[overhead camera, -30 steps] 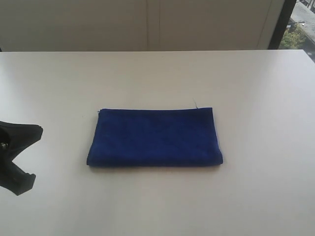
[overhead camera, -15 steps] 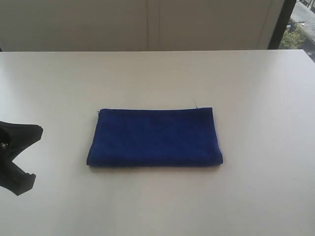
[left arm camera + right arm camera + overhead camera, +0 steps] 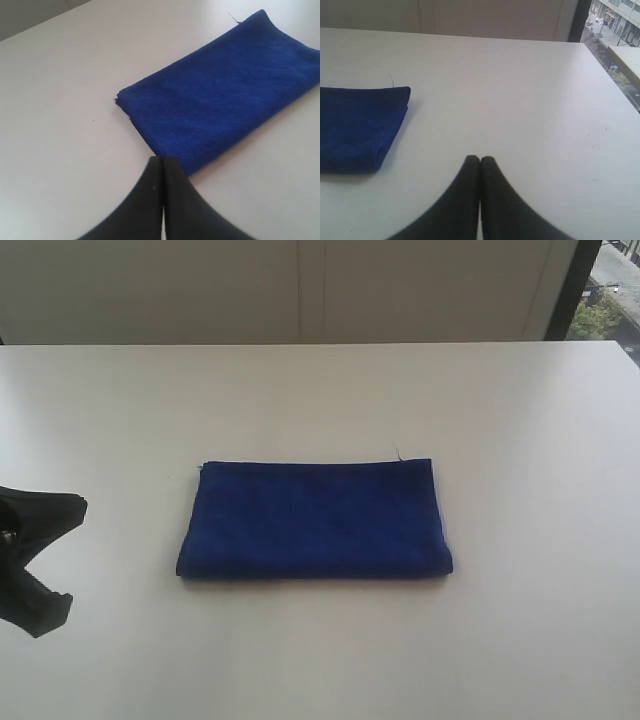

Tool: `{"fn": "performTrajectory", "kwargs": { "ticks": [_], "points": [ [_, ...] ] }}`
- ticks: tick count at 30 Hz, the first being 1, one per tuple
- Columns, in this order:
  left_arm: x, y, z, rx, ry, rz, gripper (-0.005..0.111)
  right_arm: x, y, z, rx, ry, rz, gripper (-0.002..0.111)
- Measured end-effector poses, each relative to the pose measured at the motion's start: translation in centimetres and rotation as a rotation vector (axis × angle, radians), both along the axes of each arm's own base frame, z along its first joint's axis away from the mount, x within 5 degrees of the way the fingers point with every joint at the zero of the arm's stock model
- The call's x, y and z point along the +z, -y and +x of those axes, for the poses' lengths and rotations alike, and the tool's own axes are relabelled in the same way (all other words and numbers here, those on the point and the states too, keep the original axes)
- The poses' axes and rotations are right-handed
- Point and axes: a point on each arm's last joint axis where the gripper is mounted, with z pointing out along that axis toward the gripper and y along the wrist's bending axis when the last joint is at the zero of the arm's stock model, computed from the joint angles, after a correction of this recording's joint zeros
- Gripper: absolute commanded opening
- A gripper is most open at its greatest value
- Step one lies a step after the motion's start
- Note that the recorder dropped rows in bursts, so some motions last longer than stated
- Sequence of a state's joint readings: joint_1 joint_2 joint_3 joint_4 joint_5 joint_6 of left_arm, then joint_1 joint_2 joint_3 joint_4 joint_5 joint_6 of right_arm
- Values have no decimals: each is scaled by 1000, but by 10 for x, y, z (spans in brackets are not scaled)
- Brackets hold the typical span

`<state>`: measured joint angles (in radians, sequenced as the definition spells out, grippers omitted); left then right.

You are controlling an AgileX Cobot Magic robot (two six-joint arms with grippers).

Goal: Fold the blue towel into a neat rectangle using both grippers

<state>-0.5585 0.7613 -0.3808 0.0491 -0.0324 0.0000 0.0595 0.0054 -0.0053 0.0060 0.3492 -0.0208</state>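
The blue towel [image 3: 315,520] lies flat on the white table [image 3: 320,390] as a folded rectangle, its layered edges even. No white label shows. My left gripper [image 3: 163,159] is shut with nothing in it, and hovers short of the corner of the blue towel [image 3: 220,95] nearest to it. Part of that arm's black end [image 3: 45,508] shows at the left edge of the exterior view, well apart from the cloth. My right gripper [image 3: 480,158] is shut and empty over bare table, off to the side of the blue towel [image 3: 357,127]. It is outside the exterior view.
A thin loose thread [image 3: 398,453] sticks out at the towel's far right corner. The table's far edge meets a pale wall [image 3: 300,290]. A window with buildings outside [image 3: 615,15] lies beyond the table's right side.
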Motion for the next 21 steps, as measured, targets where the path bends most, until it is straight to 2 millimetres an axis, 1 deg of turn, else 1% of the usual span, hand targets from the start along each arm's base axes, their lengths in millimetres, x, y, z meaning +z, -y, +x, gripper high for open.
{"fn": "performTrajectory", "kwargs": {
  "ticks": [2,4,8,11,15,17,18,21],
  "points": [
    [0,-1,0,5,5,4,0,0,0,0,0,0,0,0],
    [1,-8,1,43,6,10,0,0,0,0,0,0,0,0],
    [4,-35,-7,237,-47,-40,0,0,0,0,0,0,0,0],
    [-3,-53,-21,373,-86,-63,0,0,0,0,0,-2,0,0],
    [-24,-68,-46,484,-59,-82,0,0,0,0,0,-2,0,0],
    [-37,-71,-56,507,-33,-92,0,0,0,0,0,-2,0,0],
    [-46,-72,-61,515,-25,-95,0,0,0,0,0,-2,0,0],
    [-66,-74,-71,524,11,-105,0,0,0,0,0,-2,0,0]
  ]
}}
